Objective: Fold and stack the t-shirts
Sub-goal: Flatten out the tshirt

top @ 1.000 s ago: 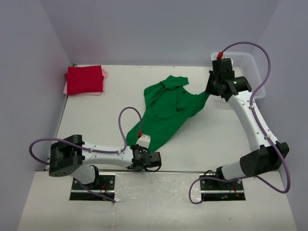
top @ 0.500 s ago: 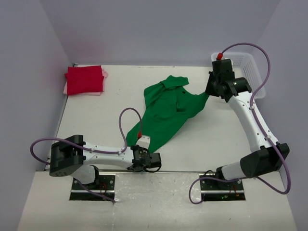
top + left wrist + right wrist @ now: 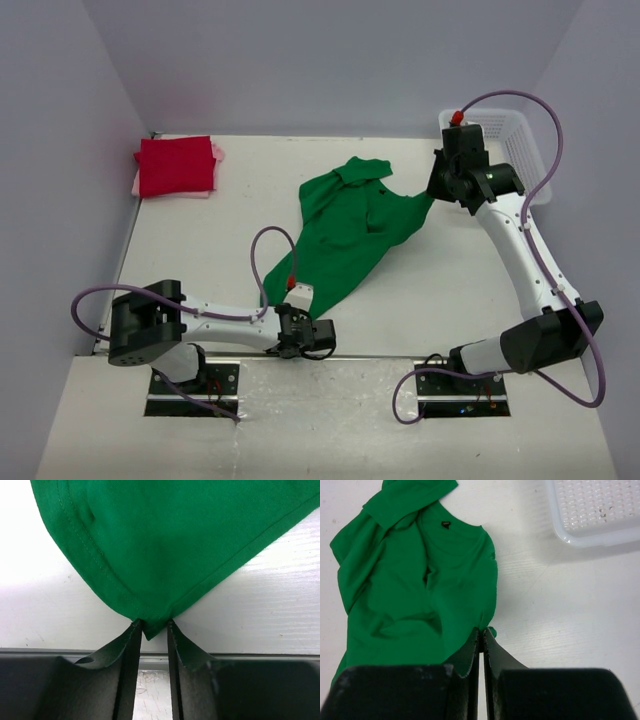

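The bright green t-shirt (image 3: 345, 235) lies crumpled and stretched diagonally across the middle of the table. My left gripper (image 3: 305, 312) sits low at the near table edge. In the left wrist view the green t-shirt's (image 3: 165, 545) bottom corner pokes between the tips of the left gripper (image 3: 154, 624), whose fingers stand apart with a clear gap. My right gripper (image 3: 432, 195) is shut on the shirt's far right edge. The right wrist view shows the right gripper (image 3: 482, 630) pinching green cloth (image 3: 415, 590). A folded red t-shirt (image 3: 175, 165) rests on a pale pink one (image 3: 218, 153) at the back left.
A white mesh basket (image 3: 525, 150) stands at the back right, just behind the right arm; its rim (image 3: 590, 537) appears in the right wrist view. Grey walls enclose the table on three sides. The metal front edge (image 3: 240, 656) runs just under the left fingers.
The left jaws have narrowed around the shirt's corner. Both arms and the shirt have barely shifted.
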### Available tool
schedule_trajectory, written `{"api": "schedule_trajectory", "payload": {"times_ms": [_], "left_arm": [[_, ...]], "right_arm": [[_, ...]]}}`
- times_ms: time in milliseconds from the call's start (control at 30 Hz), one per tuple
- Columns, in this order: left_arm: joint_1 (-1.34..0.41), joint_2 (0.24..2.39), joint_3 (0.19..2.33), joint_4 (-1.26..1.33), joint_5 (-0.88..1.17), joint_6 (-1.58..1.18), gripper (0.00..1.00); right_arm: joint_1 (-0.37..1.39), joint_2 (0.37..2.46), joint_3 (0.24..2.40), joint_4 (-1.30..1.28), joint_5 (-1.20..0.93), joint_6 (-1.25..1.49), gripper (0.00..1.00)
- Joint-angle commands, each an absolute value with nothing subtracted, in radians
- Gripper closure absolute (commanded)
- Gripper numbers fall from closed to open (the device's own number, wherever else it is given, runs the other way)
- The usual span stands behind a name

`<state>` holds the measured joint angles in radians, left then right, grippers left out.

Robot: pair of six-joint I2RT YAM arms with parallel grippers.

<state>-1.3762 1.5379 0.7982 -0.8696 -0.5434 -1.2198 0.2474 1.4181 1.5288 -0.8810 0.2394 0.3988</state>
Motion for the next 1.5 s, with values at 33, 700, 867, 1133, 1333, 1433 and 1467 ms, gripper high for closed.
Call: {"api": "schedule_trajectory", "payload": {"times_ms": [33,700,867,1133,1333,1433,1467], "left_arm": [[-1.379,1.569,0.782,-0.816,-0.551,-1.238,0.73],[-1.454,1.424,1.072,-1.3,-0.842,-1.414,1.0],[-1.456,1.258,1.303,-1.319,-1.033,-1.277,1.0],[-1.456,1.226,1.75,-1.218,-1.354,-0.795,1.0],[-1.456,1.022,1.521,0.227,-1.513,0.574,1.0],[-1.441,1.0,1.461,0.608,-1.486,0.988,1.0],[-1.427,1.006,1.551,0.522,-1.464,0.944,1.0]], "right_arm": [[0.242,1.381,1.523,-0.841,0.224,0.383,1.0],[0.244,1.381,1.574,-0.825,0.222,0.347,1.0],[0.244,1.352,1.714,-0.85,0.238,0.302,1.0],[0.245,1.267,1.934,-0.867,0.144,0.219,1.0],[0.245,1.221,2.132,-0.876,0.12,0.164,1.0],[0.245,1.195,2.212,-0.871,0.1,0.141,1.0],[0.245,1.189,2.253,-0.871,0.083,0.14,1.0]]}}
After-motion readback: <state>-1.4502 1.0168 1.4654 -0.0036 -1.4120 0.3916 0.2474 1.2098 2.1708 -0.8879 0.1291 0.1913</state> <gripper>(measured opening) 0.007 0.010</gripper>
